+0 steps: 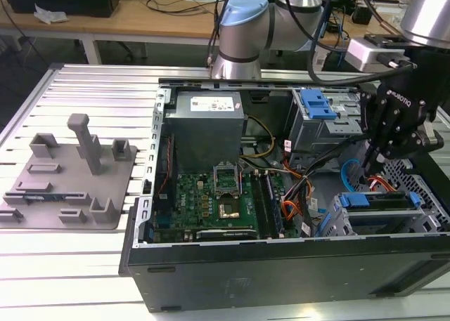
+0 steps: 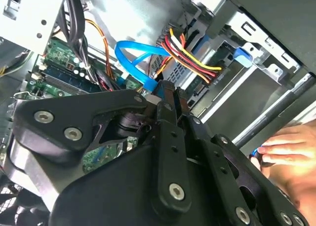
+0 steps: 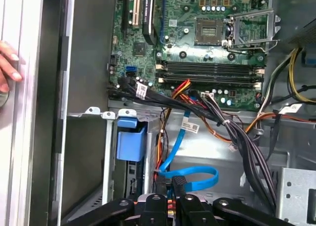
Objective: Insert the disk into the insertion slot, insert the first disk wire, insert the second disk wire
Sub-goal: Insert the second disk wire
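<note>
The disk (image 1: 365, 199), in its bright blue frame, lies in the insertion slot (image 1: 342, 224), the low grey cage at the exterior view's lower right of the open computer case. Its blue frame end (image 3: 131, 139) faces the first wrist view. My gripper (image 1: 370, 168) hangs just above the cage's rear. In both wrist views the fingers (image 2: 168, 95) are pressed together on the end of a blue disk wire (image 2: 132, 53), which loops away from them (image 3: 195, 176). A red, yellow and black wire bundle (image 2: 193, 58) runs to the disk's back close by.
The taller grey bay with a blue latch (image 1: 316, 105) stands behind the gripper. The motherboard (image 1: 221, 198) and power supply (image 1: 206, 121) fill the case's left. Black cable bundles (image 3: 232, 132) cross the case floor. A person's hand (image 2: 286, 149) rests beside the case. A grey fixture (image 1: 67, 170) sits on the table.
</note>
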Available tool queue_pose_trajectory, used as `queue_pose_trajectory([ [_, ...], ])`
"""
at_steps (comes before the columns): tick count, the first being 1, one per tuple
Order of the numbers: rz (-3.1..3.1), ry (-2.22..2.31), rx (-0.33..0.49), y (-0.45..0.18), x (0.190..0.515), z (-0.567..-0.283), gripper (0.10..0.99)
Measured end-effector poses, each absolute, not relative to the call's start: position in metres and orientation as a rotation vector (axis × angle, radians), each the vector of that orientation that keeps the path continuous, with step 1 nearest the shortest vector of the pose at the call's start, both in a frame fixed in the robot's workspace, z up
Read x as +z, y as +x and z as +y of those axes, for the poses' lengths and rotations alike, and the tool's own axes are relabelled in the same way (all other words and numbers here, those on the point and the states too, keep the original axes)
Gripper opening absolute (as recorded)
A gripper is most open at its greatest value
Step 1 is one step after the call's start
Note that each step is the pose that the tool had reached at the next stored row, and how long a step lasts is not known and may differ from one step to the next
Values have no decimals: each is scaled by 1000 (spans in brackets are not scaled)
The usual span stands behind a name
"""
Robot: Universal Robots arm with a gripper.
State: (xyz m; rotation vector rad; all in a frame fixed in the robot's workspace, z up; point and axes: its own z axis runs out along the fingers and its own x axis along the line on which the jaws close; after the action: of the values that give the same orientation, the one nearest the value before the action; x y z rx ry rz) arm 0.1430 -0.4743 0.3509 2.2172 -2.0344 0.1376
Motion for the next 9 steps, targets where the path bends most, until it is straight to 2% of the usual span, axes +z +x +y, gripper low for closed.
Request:
queue_pose_trajectory([
  [9, -2050, 2219, 68, 157, 351, -482, 161],
])
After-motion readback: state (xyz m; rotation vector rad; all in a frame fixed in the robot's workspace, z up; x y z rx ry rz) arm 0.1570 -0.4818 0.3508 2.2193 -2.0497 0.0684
